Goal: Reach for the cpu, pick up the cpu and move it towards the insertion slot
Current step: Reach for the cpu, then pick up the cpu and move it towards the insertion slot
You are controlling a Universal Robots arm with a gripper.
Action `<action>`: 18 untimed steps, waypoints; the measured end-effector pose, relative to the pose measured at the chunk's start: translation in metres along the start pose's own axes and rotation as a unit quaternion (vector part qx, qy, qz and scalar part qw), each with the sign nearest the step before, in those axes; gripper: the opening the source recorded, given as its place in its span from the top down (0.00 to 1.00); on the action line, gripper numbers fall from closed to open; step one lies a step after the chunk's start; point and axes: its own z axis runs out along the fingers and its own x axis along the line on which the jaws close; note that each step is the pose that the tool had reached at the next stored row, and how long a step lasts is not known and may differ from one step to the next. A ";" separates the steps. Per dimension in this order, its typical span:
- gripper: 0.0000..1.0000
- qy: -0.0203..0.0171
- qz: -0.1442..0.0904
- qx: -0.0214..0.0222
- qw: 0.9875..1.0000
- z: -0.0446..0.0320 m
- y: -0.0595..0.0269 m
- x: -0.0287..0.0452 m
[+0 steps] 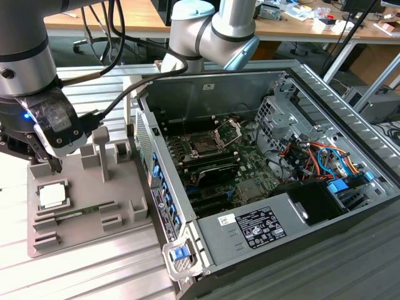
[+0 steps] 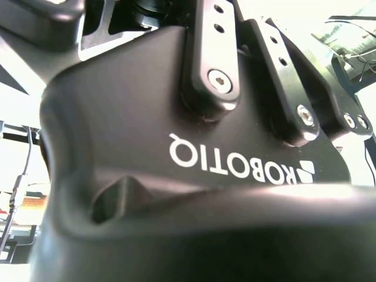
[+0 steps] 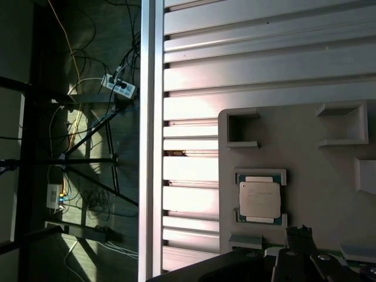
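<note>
The cpu (image 1: 52, 195) is a small silvery square lying flat in a framed recess of the grey tray (image 1: 87, 187) at the exterior view's left. The first wrist view looks down on the cpu (image 3: 259, 200) in that recess of the tray (image 3: 317, 176). My gripper (image 1: 47, 160) hangs just above the tray's far end, a short way behind the cpu and apart from it. Its black housing (image 2: 147, 117) is close up in the second wrist view. The insertion slot (image 1: 205, 145) lies on the green board inside the open computer case, its metal frame (image 1: 229, 129) lifted.
The open computer case (image 1: 262, 187) lies to the right of the tray on a ribbed metal table (image 1: 94, 269). Upright grey posts (image 1: 102, 150) stand on the tray, and a memory stick (image 1: 78, 212) lies in it. Cables and a power strip (image 3: 120, 87) lie on the floor.
</note>
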 end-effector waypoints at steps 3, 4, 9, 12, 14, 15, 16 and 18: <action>0.90 0.000 0.000 0.000 1.000 0.0004 0.0000 0.0000; 0.90 0.000 0.000 0.000 1.000 0.0006 0.0000 0.0000; 0.90 0.000 0.000 0.000 1.000 0.0018 -0.0001 0.0000; 0.90 0.000 0.000 0.000 1.000 0.0024 -0.0001 0.0000; 0.90 0.000 0.000 0.000 1.000 0.0028 -0.0001 0.0000; 0.90 0.000 0.000 0.000 1.000 0.0032 -0.0001 0.0000; 0.90 0.000 0.000 0.000 1.000 0.0033 -0.0001 0.0000; 0.90 0.000 0.000 0.000 1.000 0.0037 -0.0001 0.0000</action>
